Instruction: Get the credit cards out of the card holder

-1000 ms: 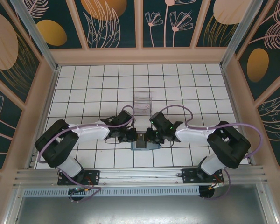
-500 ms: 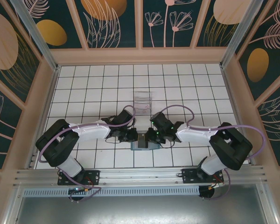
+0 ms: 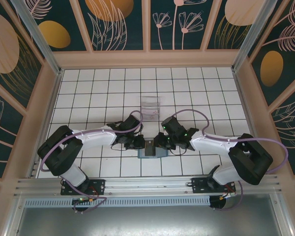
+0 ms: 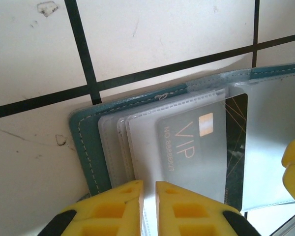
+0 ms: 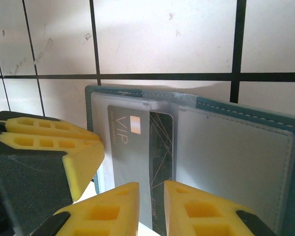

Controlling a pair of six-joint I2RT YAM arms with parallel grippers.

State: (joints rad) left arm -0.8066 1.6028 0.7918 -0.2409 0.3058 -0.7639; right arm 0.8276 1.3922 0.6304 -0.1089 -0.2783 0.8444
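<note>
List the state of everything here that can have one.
Wallet: open, lying flat on the table.
Black card: partly out of a clear sleeve.
Clear box: standing apart behind the wallet, untouched.
Left gripper: nearly shut at the sleeve edges.
Right gripper: nearly shut at the card's near edge.

Stitched matt blue card holder with clear glossy plastic sleeves.

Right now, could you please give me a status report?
Left gripper and right gripper nearly shut at open wallet. Black card partly out of sleeve. Clear box far off.
</note>
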